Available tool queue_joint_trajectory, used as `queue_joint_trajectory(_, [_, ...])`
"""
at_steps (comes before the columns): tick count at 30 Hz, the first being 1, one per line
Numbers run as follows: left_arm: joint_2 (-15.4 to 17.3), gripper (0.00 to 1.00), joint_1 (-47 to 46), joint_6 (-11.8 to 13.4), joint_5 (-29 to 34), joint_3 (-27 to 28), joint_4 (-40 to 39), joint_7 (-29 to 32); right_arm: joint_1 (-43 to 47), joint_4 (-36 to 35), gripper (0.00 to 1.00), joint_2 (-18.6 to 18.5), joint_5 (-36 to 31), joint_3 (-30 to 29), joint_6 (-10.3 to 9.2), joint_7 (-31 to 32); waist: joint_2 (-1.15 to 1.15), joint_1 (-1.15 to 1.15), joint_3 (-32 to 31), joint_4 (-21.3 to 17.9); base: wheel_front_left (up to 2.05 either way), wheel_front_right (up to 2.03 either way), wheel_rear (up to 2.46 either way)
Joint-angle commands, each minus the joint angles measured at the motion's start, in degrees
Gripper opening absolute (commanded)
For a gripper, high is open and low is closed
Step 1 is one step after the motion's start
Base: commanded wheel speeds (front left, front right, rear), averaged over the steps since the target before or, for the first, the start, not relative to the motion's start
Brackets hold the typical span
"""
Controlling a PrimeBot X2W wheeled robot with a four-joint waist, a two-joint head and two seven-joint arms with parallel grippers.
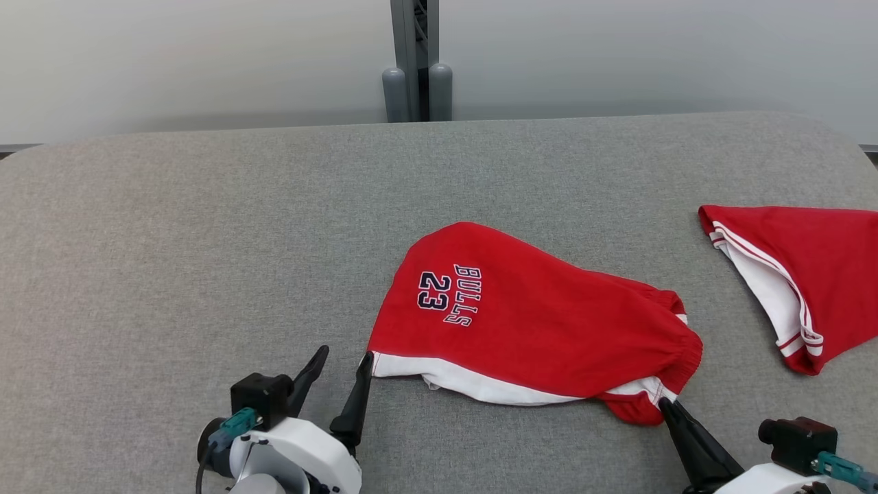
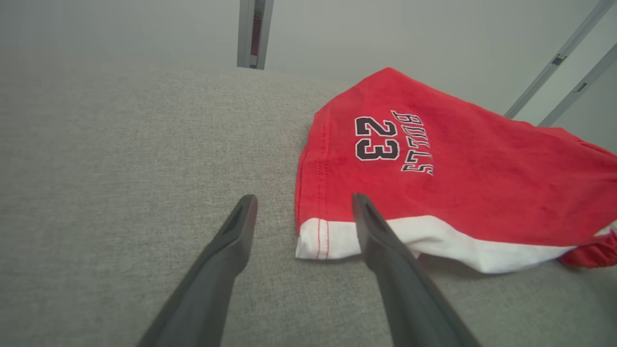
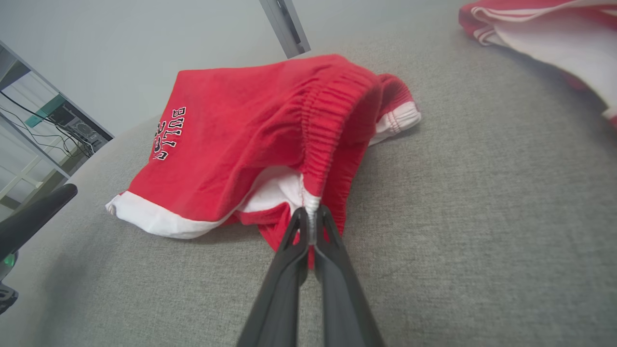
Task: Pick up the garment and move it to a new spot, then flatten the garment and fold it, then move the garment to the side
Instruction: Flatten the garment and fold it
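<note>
A wide table (image 1: pixel 171 240) covered in grey woven cloth, with rounded far corners, carries everything. Behind its far edge stands a grey metal post (image 1: pixel 416 62) against a pale wall.

The garment (image 1: pixel 535 322), a pair of red knit shorts, lies mostly smooth, folded over on the table, right of the middle. It has a broad white band along its hem and a gathered, ribbed elastic waistband at its right end. Dark letters with a white outline read "BULLS" beside the number "23". In the right wrist view the number is foreshortened and hard to read.

A second red garment (image 1: pixel 809 274) with white panel and thin red-and-white trim lies by the right edge, well apart from the shorts. The picture's border cuts it off, so its full shape cannot be told.

The left gripper (image 1: pixel 345 354) has its two long dark fingers spread wide and holds nothing. It sits at the left corner of the white hem. One finger overlaps that corner in the left wrist view (image 2: pixel 304 197); whether it touches the cloth cannot be told.

The right gripper (image 1: pixel 669 406) is closed, pinching the garment at the near end of the waistband, where red gathers meet a white seam (image 3: pixel 311 214).
</note>
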Motion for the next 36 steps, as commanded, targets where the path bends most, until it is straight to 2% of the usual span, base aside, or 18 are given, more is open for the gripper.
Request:
queue_joint_trajectory(1, [0.3,1.0,-1.4,-0.4,-0.5,-0.7,1.1,0.0,-0.9,0.1,0.0,-0.3,0.4,0.2,0.02,-0.5,0.0,0.0,0.0,0.0,0.0,0.0,0.0])
queue_joint_trajectory(17, [1.5,1.0,-7.0,-0.4,-9.8,-11.1,12.9,-0.1,-2.1,1.8,0.0,-0.7,1.6,2.8,0.01,-1.1,0.0,0.0,-0.3,-1.6,0.0,0.0,0.0])
queue_joint_trajectory(32, [1.5,1.0,-8.3,-0.4,-12.9,-13.3,13.5,-0.1,-3.2,2.8,0.0,-1.4,2.6,4.5,0.01,-1.6,0.0,0.0,-0.1,-1.9,0.0,0.0,0.0])
queue_joint_trajectory(33, [1.5,0.82,-8.3,-0.4,-13.2,-13.6,13.4,-0.1,-3.3,2.8,0.0,-1.5,2.7,4.6,0.02,-1.6,0.0,0.0,0.0,-1.9,0.0,0.0,0.0])
queue_joint_trajectory(34, [1.5,0.59,-8.4,-0.4,-13.5,-13.8,13.4,-0.1,-3.3,2.8,0.0,-1.6,2.8,4.7,0.02,-1.7,0.0,0.0,0.0,-1.8,0.0,0.0,0.0])
queue_joint_trajectory(36, [1.5,0.0,-8.6,-0.4,-14.0,-14.5,13.1,-0.1,-3.2,2.8,0.0,-1.7,2.9,4.7,0.02,-1.7,0.0,0.0,0.1,-1.7,0.0,0.0,0.0])
